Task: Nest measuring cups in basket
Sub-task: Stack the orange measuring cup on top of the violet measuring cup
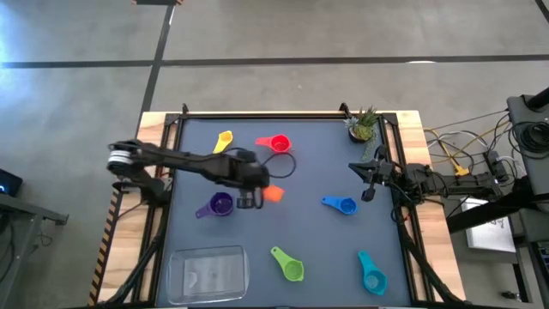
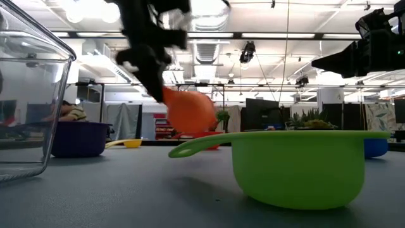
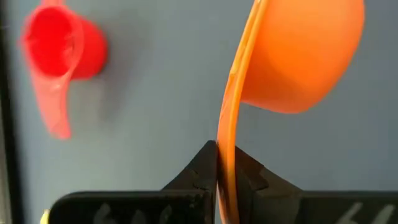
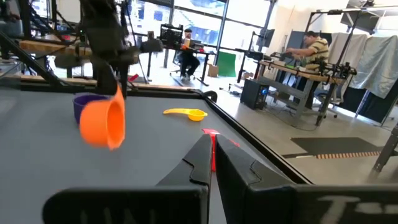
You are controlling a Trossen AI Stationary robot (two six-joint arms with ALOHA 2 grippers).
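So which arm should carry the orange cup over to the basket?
Left. Its tool is already shut on the orange cup by the handle, lifted off the table, and the basket sits on its side. The right tool waits by the right edge.

High: straight down over whole table [image 1: 283,163]. Low: tabletop level, hard against green cup [image 2: 297,166], facing the room. Left wrist: close on orange cup [image 3: 298,53]. Right wrist: level across table. All four share orange cup.
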